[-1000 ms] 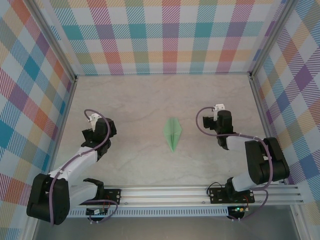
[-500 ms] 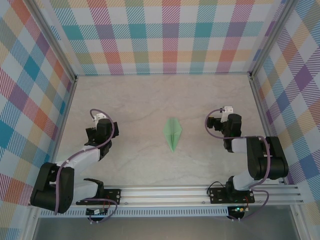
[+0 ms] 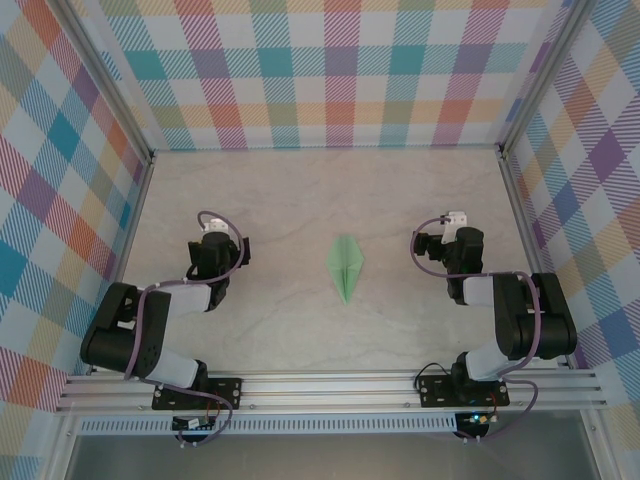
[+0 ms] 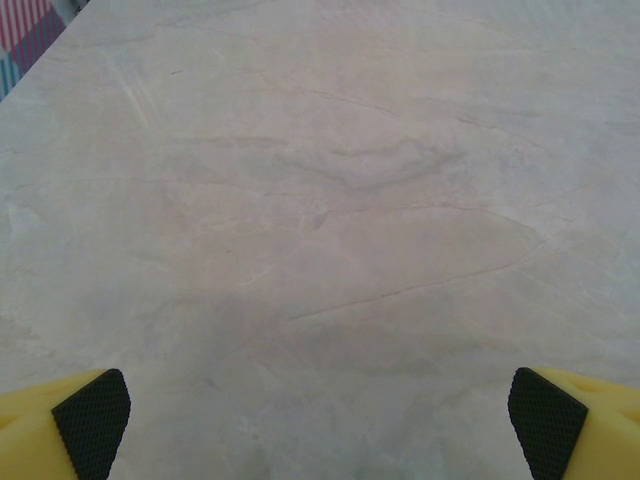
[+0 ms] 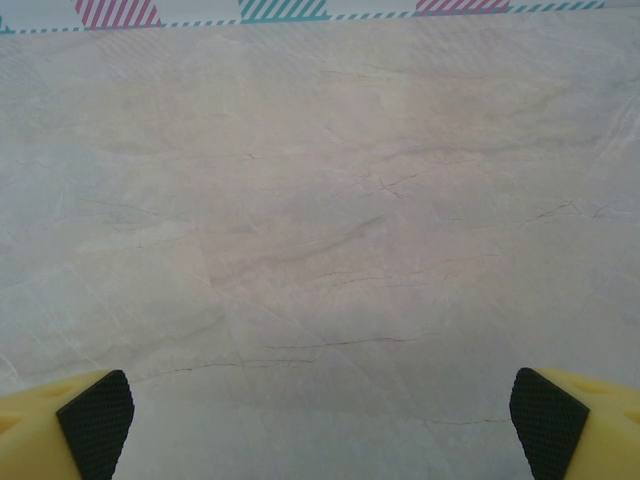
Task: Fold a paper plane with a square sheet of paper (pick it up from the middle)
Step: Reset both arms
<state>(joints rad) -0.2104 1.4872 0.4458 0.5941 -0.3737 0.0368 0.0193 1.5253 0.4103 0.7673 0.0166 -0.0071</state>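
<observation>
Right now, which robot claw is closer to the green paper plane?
The right gripper. It sits open on the right side of the paper plane, with bare table between them. The left gripper, also open, sits farther off on the plane's left side.

Left wrist view: left gripper (image 4: 320, 428) fingers (image 4: 92, 420) cut off by the bottom edge; just the yellow tips with black pads in frame. Right wrist view: right gripper (image 5: 322, 428) fingers (image 5: 96, 415) cut the same way. Top view: to the left and right of the paper plane (image 3: 346, 266), both grippers' fingertips sit hidden under their wrist housings. Plane's inner folds too small to resolve; underside hidden.
</observation>
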